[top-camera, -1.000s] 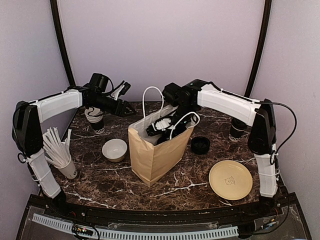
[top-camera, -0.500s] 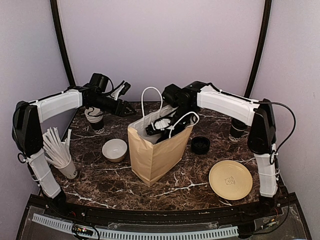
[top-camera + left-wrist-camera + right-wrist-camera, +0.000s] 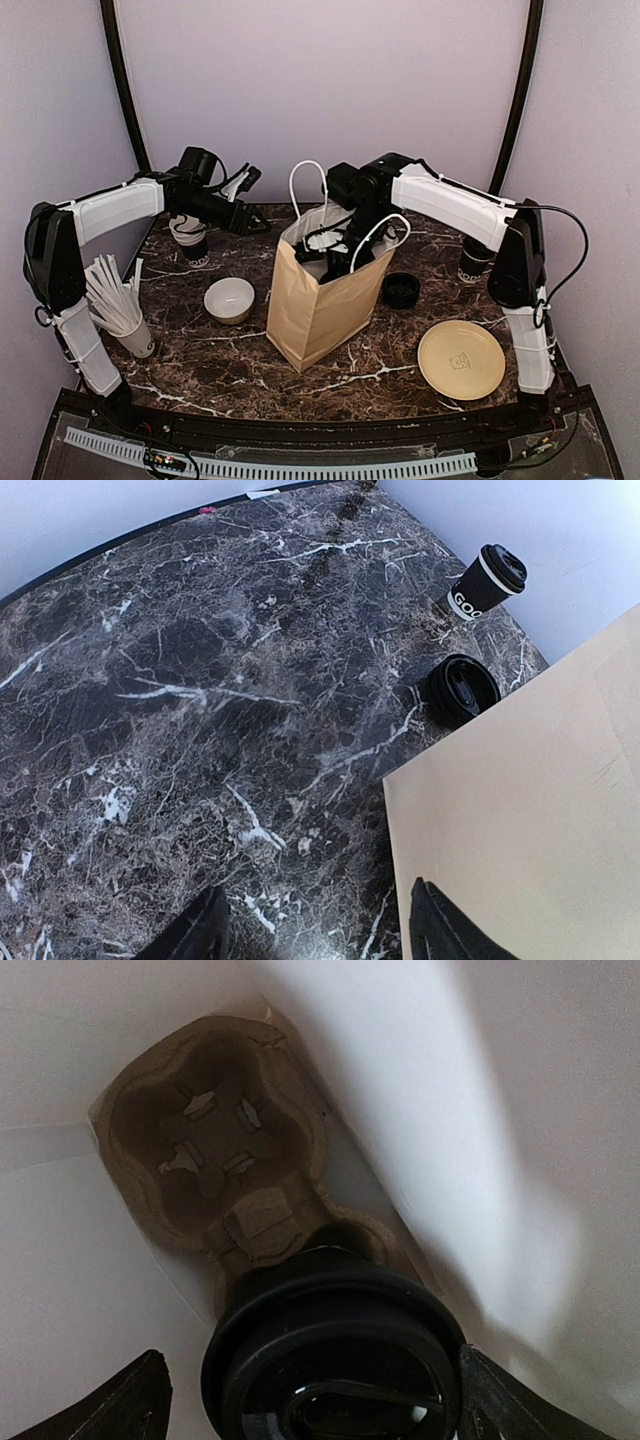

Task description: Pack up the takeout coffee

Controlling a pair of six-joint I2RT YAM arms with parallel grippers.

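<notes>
One takeout coffee cup with a black lid [image 3: 335, 1360] stands in a brown cardboard carrier [image 3: 215, 1130] at the bottom of the paper bag [image 3: 320, 310]. My right gripper [image 3: 338, 258] reaches down into the bag. In the right wrist view it [image 3: 315, 1405] is open, with one finger on each side of that lid. The carrier's other cup hole is empty. The second takeout coffee cup [image 3: 475, 258] stands at the back right, and also shows in the left wrist view [image 3: 482, 582]. My left gripper [image 3: 250, 215] is open and empty just left of the bag [image 3: 530, 810].
A low stack of loose black lids [image 3: 401, 290] lies right of the bag. A lidless cup stack [image 3: 190, 240] stands under my left arm. A white bowl [image 3: 229, 300], a cup of stirrers [image 3: 120, 305] and a tan plate [image 3: 461, 360] sit toward the front.
The bag has swung from leaning left to standing more upright. My right gripper has turned a little inside the bag's mouth. My left arm has not moved.
</notes>
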